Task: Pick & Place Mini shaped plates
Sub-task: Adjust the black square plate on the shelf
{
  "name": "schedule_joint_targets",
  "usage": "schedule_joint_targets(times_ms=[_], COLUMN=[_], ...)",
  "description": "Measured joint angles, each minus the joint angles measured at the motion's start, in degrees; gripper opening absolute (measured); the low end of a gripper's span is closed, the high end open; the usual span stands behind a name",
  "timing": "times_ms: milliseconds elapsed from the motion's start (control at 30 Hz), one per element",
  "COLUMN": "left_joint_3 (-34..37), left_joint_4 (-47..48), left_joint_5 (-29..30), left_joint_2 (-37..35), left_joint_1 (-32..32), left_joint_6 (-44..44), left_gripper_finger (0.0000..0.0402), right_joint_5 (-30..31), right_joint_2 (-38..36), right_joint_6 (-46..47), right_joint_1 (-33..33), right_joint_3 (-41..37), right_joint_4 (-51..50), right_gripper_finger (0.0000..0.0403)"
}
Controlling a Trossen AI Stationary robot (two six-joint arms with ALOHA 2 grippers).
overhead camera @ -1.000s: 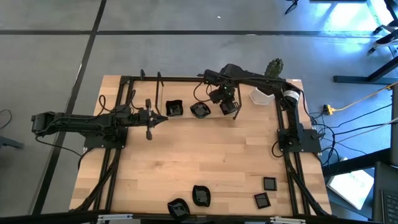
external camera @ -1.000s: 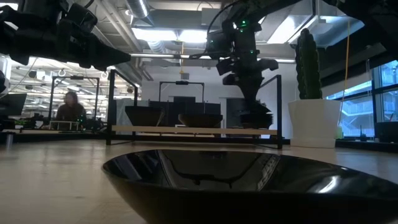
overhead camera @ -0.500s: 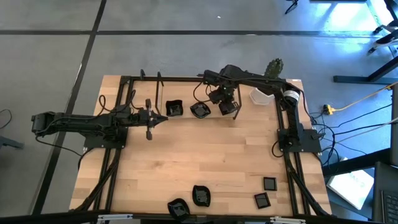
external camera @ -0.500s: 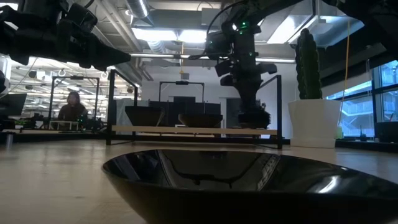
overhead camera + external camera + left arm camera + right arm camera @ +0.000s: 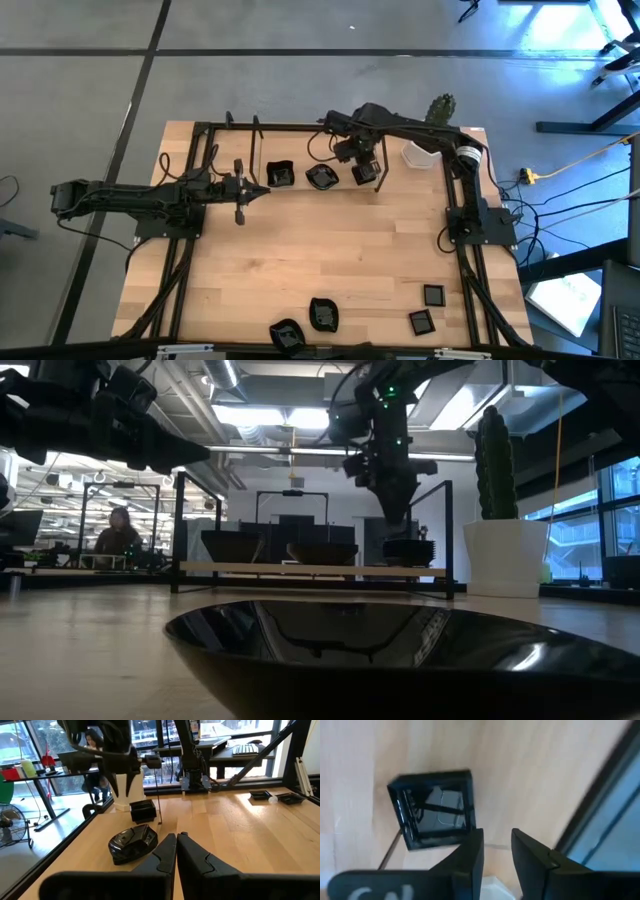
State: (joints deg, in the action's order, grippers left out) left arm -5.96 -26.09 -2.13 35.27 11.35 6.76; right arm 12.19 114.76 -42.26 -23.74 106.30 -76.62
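Currently no legible writing appears. Right gripper [image 5: 496, 851], fingers parted and empty, hovers above the glossy black square plate stack [image 5: 434, 809]; left gripper [image 5: 176, 838] is pressed together.

seven black mini plates [image 5: 281, 175], one cactus pot [image 5: 420, 154].

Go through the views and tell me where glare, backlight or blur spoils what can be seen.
Low view: bright ceiling lights backlight the scene, so the right gripper and cactus read as silhouettes; the near black plate is a blurred, reflective mass. Right wrist view: soft with blur; the square plate mirrors bright light. Left wrist view: window daylight behind, table sharp. High view: even, blue glare at top right.
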Motion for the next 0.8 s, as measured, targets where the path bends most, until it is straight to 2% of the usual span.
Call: schedule_joint_targets(times_ms=[133, 233, 400, 500, 567, 667, 733, 800], left_joint_3=[0.0, 0.0, 0.0, 0.0, 0.0, 0.0, 0.0, 0.0], left_joint_4=[0.7, 0.7, 0.7, 0.7, 0.7, 0.9, 0.9, 0.9], left_joint_5=[0.0, 0.0, 0.0, 0.0, 0.0, 0.0, 0.0, 0.0], left_joint_2=[0.0, 0.0, 0.0, 0.0, 0.0, 0.0, 0.0, 0.0], left_joint_1=[0.0, 0.0, 0.0, 0.0, 0.0, 0.0, 0.0, 0.0], left_joint_6=[0.0, 0.0, 0.0, 0.0, 0.0, 0.0, 0.0, 0.0], left_gripper_finger=[0.0008, 0.0006, 0.001, 0.0012, 0.0012, 0.0012, 0.001, 0.0009], right_joint_5=[1.8, -2.4, -11.6, -12.2, -11.4, -3.9, 1.4, 3.2], right_joint_2=[0.0, -0.1, -4.1, -8.7, -11.9, -17.2, -21.4, -25.9], right_joint_6=[5.0, 9.2, 11.6, 12.4, 14.5, 20.6, 24.0, 26.0], right_joint_1=[0.1, 0.7, 3.4, 5.5, 6.3, 7.3, 7.7, 7.9], right_joint_3=[3.0, 6.2, 7.9, 6.6, 6.1, 4.5, 1.2, -3.6], right_joint_4=[-3.7, -6.3, -6.2, -2.0, -1.0, -1.4, -1.6, -1.5], right_gripper_finger=[0.0096, 0.0077, 0.001, 0.0008, 0.0006, 0.0004, 0.0005, 0.0003])
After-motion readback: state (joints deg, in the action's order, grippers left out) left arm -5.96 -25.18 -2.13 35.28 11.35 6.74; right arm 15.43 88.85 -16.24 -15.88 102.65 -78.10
